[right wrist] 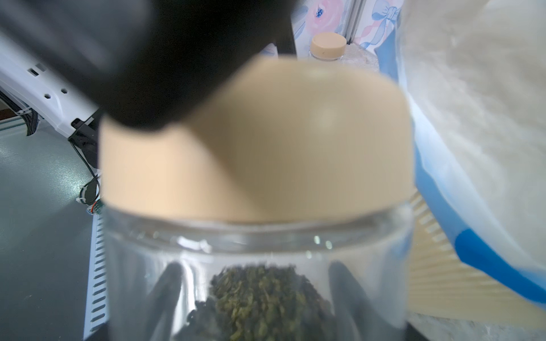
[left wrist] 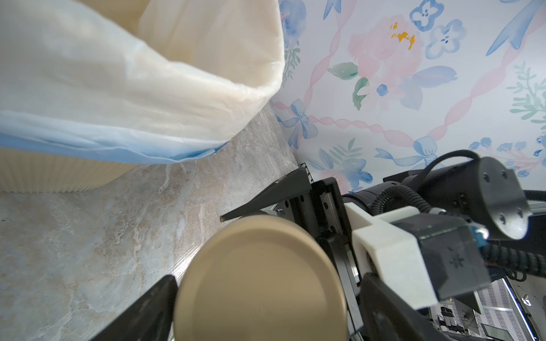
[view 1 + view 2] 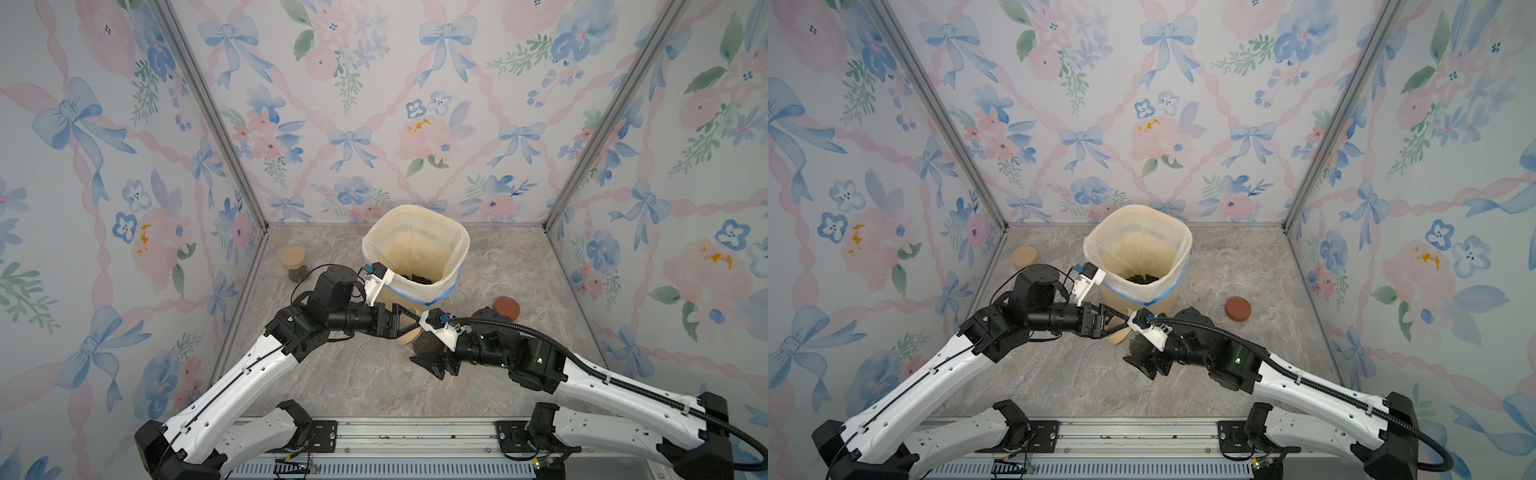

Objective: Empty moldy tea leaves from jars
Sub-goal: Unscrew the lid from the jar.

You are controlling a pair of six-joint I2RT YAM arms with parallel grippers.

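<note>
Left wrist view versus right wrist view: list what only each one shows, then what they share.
Left wrist only: the right arm's white camera mount, close behind the lid. Right wrist only: tea leaves heaped inside the glass jar, and a second jar, lidded, standing near the wall. Both: the tan lid on that glass jar and the lined bin beside it.

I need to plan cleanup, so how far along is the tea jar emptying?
Done: dark leaves lie in the lined bin and a reddish-brown lid sits loose on the table. In hand: the right claw grips a jar of leaves, its tan lid on, the left claw open around that lid. Remaining: this jar and the closed jar at back left.
</note>
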